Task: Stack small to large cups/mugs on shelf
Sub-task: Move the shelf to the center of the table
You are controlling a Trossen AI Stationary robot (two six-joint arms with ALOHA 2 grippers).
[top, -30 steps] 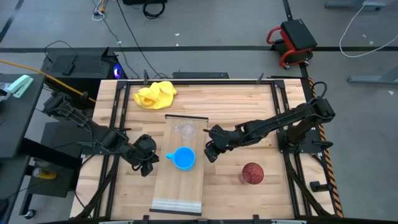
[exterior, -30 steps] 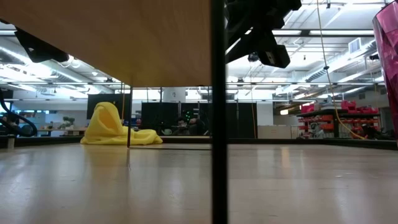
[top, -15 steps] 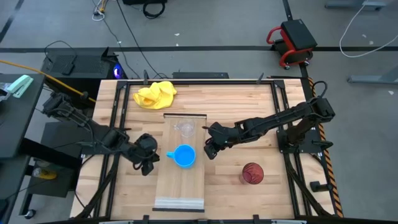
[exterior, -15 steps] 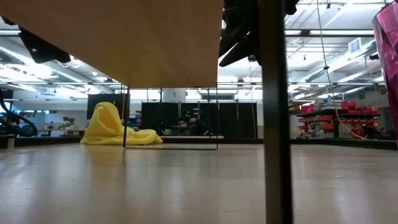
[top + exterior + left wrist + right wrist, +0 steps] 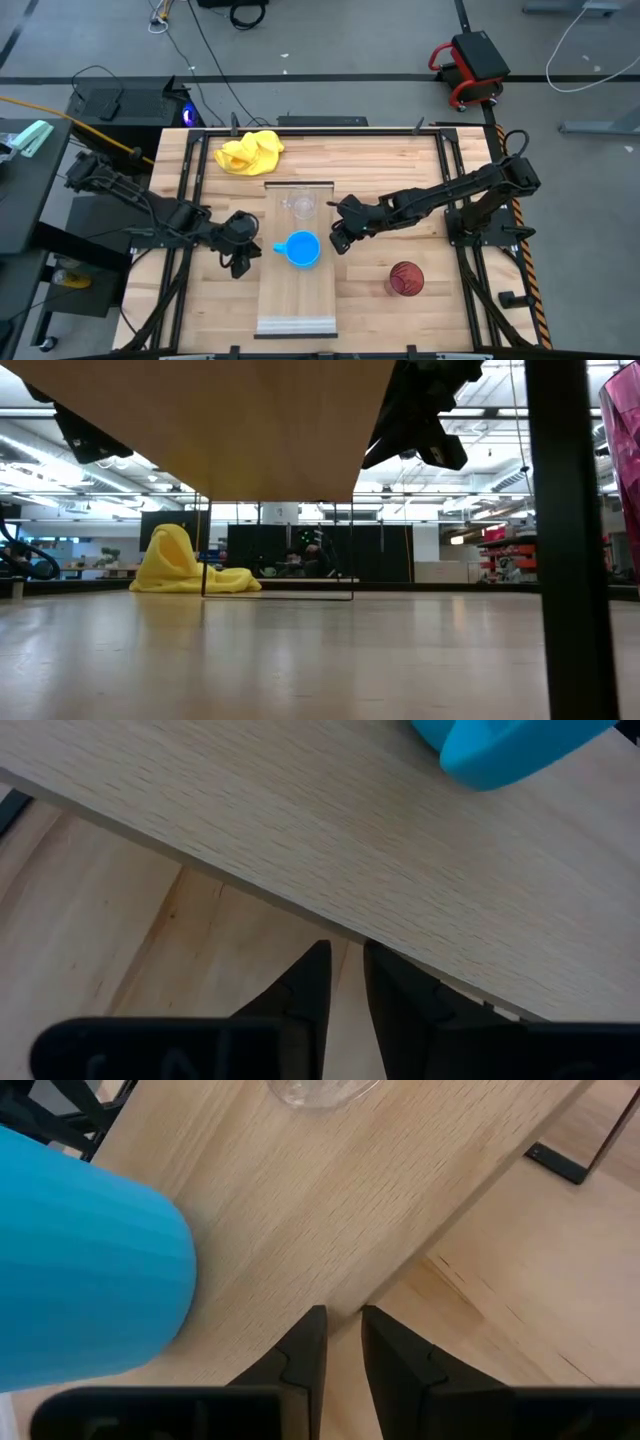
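Left gripper (image 5: 240, 258), fingers nearly closed, pushing shelf (image 5: 296, 310) at its 9 o'clock edge. Blue mug (image 5: 301, 249) mid-shelf, clear cup (image 5: 301, 206) at 12 o'clock. Right gripper (image 5: 338, 238), likewise pinched, at 3 o'clock edge. Red cup (image 5: 406, 279) off-shelf, toward 4 o'clock.

On shelf (image 5: 297, 295): mug (image 5: 300, 249) mid-plank, small cup (image 5: 300, 207) behind; ribbed cup (image 5: 406, 279) right, on tabletop (image 5: 380, 170).

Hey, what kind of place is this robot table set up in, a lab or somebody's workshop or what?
Probably a robotics lab in a large industrial hall. Two arms are mounted at a wooden table, cables run across a grey floor, and the low view shows a high ceiling with strip lights and red shelving behind.
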